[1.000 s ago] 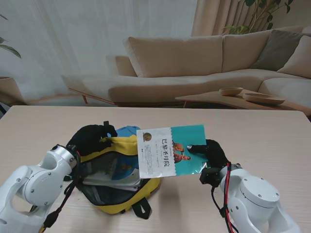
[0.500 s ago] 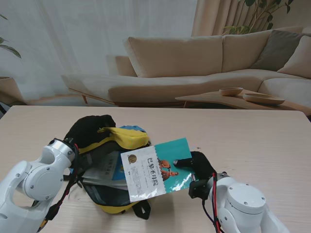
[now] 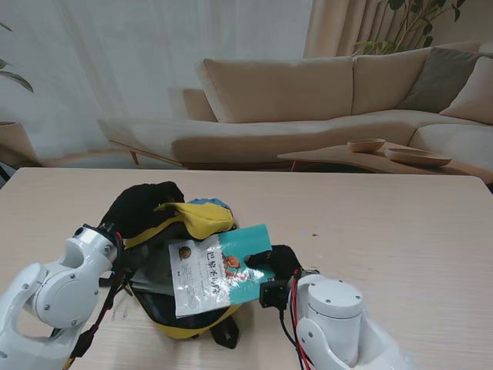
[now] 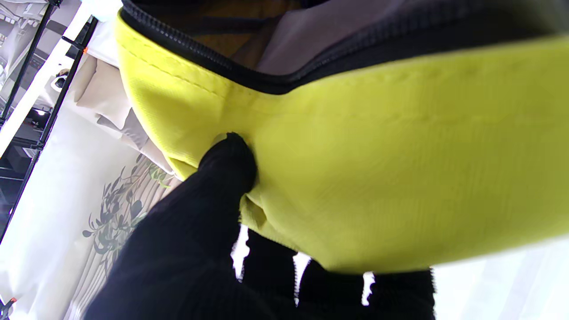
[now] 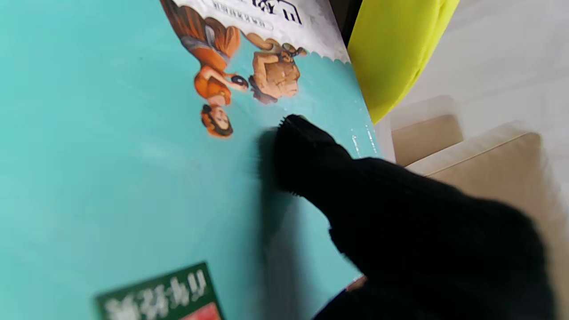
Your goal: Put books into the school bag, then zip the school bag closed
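A yellow and black school bag point(image 3: 202, 218) lies open on the table in front of me. My left hand point(image 3: 142, 206), in a black glove, is shut on the bag's yellow flap point(image 4: 378, 146) and holds it raised. A teal and white book point(image 3: 216, 267) sits tilted over the bag's mouth, its left end above the opening. My right hand point(image 3: 276, 260) is shut on the book's right end, thumb point(image 5: 306, 151) pressed on the teal cover point(image 5: 111, 155). Other books show inside the bag beneath it.
The light wooden table point(image 3: 400, 231) stretches to my right of the bag. A black strap end point(image 3: 226, 331) pokes out at the bag's near edge. Beyond the table stand a beige sofa point(image 3: 308, 100) and a low table with bowls point(image 3: 400, 154).
My right hand has carried the book left and down, from upright beside the bag to lying tilted across its opening. The left hand has kept the flap lifted.
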You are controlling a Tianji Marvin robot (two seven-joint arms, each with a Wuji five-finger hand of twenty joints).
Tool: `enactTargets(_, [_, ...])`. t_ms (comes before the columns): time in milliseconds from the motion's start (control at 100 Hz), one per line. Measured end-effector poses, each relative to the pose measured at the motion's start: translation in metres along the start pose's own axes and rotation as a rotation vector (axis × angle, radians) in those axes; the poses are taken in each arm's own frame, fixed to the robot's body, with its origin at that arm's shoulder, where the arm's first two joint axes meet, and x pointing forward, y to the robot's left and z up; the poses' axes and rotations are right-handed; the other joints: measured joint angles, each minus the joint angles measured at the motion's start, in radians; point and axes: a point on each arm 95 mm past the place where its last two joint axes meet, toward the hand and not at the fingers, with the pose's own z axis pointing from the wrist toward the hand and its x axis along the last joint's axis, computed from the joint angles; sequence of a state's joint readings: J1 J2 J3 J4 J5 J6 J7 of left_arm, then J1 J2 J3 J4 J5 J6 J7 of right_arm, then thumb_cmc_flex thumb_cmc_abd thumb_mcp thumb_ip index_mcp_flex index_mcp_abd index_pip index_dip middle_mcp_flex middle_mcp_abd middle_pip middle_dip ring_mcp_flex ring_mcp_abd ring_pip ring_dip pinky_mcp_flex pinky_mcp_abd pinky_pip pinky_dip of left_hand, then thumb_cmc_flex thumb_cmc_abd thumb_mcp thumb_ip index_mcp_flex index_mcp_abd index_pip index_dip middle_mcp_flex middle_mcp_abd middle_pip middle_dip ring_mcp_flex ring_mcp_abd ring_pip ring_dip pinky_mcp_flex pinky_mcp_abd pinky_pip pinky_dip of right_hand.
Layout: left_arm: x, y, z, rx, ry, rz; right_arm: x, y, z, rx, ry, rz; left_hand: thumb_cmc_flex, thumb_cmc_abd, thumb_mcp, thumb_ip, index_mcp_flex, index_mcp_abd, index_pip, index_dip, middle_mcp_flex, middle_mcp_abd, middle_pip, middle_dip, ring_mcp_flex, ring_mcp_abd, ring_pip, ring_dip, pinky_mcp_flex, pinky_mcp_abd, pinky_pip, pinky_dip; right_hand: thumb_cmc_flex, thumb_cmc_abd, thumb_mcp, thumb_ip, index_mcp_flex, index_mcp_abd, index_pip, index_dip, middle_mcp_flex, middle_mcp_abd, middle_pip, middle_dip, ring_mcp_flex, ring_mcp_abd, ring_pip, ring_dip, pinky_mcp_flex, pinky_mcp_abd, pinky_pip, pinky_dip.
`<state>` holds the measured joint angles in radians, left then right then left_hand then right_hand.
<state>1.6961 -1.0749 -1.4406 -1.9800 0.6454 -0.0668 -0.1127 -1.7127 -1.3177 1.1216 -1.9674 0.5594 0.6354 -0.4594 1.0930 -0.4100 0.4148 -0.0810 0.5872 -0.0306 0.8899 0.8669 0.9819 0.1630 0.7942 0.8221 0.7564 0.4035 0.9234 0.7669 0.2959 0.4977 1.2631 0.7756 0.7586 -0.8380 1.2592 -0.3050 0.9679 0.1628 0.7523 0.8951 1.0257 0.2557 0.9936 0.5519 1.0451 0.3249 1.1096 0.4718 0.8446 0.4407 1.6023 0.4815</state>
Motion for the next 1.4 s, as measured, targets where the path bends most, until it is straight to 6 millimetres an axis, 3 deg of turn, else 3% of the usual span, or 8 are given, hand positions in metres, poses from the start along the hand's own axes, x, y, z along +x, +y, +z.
enactTargets(550, [0.008,0.004,-0.009,-0.008,0.024,-0.026,0.001,-0.056,0.025,-0.064,-0.133,0.101,0.013,0.000,-0.011,0.000,0.000,0.009,0.000,0.009,0.000,0.025,-0.002,0.000,0.000,0.005,-0.013,0.000,-0.011,0.001,0.000,0.000,0.000,0.000,0.000,0.000,0.000,0.007,0.000,-0.006,-0.016,0.000,0.013,-0.043,0.000,0.000,-0.002,-0.002,0.000,0.000,0.000,-0.003])
enactTargets(730, [0.012,0.007,-0.009,-0.013,0.030,-0.034,0.005,-0.071,0.033,-0.079,-0.150,0.120,0.022,0.000,-0.021,0.000,0.000,0.011,0.000,0.011,0.000,0.033,-0.003,0.000,0.000,0.006,-0.014,0.000,-0.012,0.001,0.000,0.000,0.000,0.000,0.000,0.000,0.000,0.007,0.002,-0.054,-0.026,0.000,0.035,-0.063,0.000,0.000,-0.004,-0.003,0.000,0.000,0.000,-0.010])
enactTargets(1100, [0.016,0.009,-0.015,-0.015,0.032,-0.021,0.010,-0.095,0.056,-0.139,-0.145,0.168,0.024,0.000,-0.030,0.000,0.000,0.012,0.000,0.013,0.000,0.036,-0.005,0.000,0.000,0.006,-0.022,0.000,-0.015,0.001,0.000,0.000,0.000,0.000,-0.003,-0.010,0.000,0.015,0.005,-0.068,-0.027,0.000,0.035,-0.073,0.000,0.001,-0.015,-0.012,-0.009,0.000,-0.002,-0.019])
enactTargets(1400, [0.020,0.010,-0.021,-0.017,0.043,-0.004,0.016,-0.101,0.071,-0.205,-0.128,0.152,0.025,0.000,-0.031,0.000,0.000,0.022,0.000,0.014,0.000,0.036,-0.006,0.000,-0.001,0.006,-0.023,0.000,-0.019,0.002,0.000,0.000,0.008,0.007,-0.006,-0.023,-0.017,0.016,0.030,-0.098,-0.049,0.000,0.037,-0.095,-0.001,0.001,-0.050,-0.016,-0.022,-0.001,-0.029,-0.027])
